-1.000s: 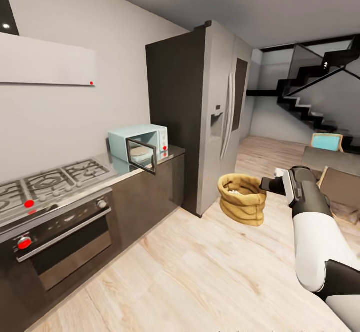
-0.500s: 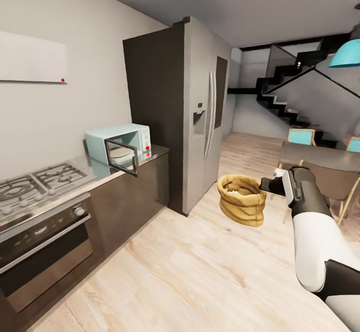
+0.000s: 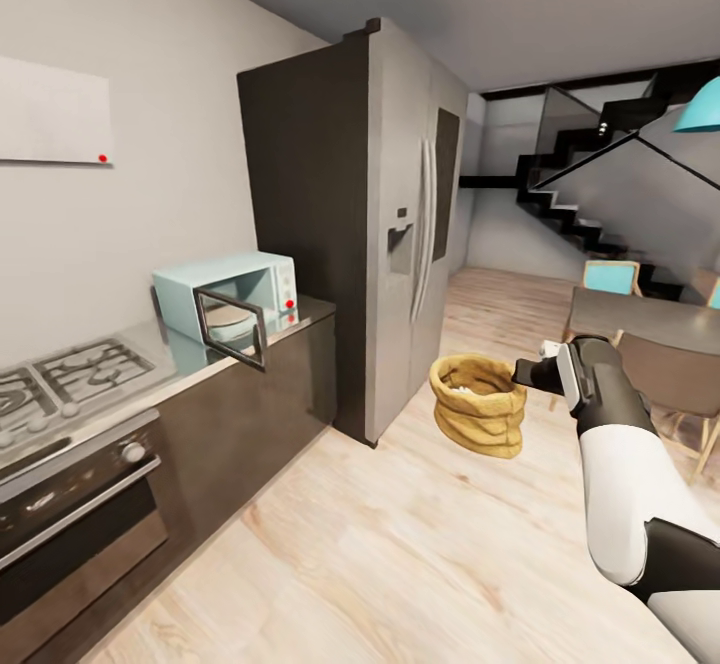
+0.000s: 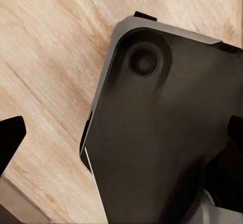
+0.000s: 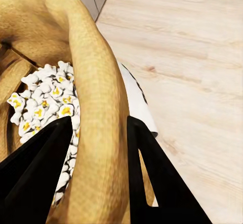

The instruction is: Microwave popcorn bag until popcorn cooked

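Right gripper astride popcorn bag rim

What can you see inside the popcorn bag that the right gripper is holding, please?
Inside the popcorn bag, white popcorn with yellow centres shows below the rolled rim, which the right gripper pinches. The bag's wall and one finger cover the lower pile and the bottom.

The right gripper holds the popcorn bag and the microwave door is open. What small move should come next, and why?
Probably carry the popcorn bag left toward the microwave. The right gripper pinches the bag's rim above the wooden floor, away from the countertop. The microwave door stands open, so the cavity looks ready, but the bag is likely too far to insert yet.
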Controlling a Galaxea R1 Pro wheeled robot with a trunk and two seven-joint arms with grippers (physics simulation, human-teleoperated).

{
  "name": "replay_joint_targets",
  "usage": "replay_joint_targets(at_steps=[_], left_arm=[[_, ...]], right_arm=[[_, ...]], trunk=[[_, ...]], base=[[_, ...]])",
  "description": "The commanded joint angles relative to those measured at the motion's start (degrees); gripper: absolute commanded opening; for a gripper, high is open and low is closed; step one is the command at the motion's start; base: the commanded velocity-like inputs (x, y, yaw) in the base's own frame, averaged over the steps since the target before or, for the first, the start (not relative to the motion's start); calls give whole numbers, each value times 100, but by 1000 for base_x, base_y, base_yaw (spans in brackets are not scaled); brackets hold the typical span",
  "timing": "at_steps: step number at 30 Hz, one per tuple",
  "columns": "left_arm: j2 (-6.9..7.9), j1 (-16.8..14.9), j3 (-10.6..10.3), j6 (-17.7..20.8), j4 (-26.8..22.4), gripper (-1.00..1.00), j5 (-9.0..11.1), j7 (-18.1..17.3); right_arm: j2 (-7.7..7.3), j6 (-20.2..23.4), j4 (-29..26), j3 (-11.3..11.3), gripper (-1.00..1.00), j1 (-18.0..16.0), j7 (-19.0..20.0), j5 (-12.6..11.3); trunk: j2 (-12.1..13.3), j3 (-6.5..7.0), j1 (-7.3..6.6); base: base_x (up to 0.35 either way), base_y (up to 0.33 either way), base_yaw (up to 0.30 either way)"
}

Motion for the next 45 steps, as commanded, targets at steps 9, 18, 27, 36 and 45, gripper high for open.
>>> replay_joint_targets(at_steps=[9,18,27,36,45], left_arm=[[-17,1,3,-3,8,100,24,19],[-22,1,9,6,10,100,32,101],[-36,1,13,-5,10,100,24,327],[-30,1,32,-70,-4,100,14,327],[-27,1,38,-73,-58,100,6,327]], right_arm=[[-27,21,-5,-9,-100,-5,53,68],[-47,21,-5,-2,-100,-5,53,73],[-67,21,-14,-2,-100,-5,53,82],[-68,21,-14,6,-100,-5,53,82],[-68,21,-14,6,-100,-5,53,82]], trunk=[[-4,-7,4],[-4,-7,4],[-4,-7,4],[-4,-7,4],[-4,-7,4]], base=[[322,-48,0],[319,-147,0],[314,-175,2],[281,-219,234],[158,-144,268]])
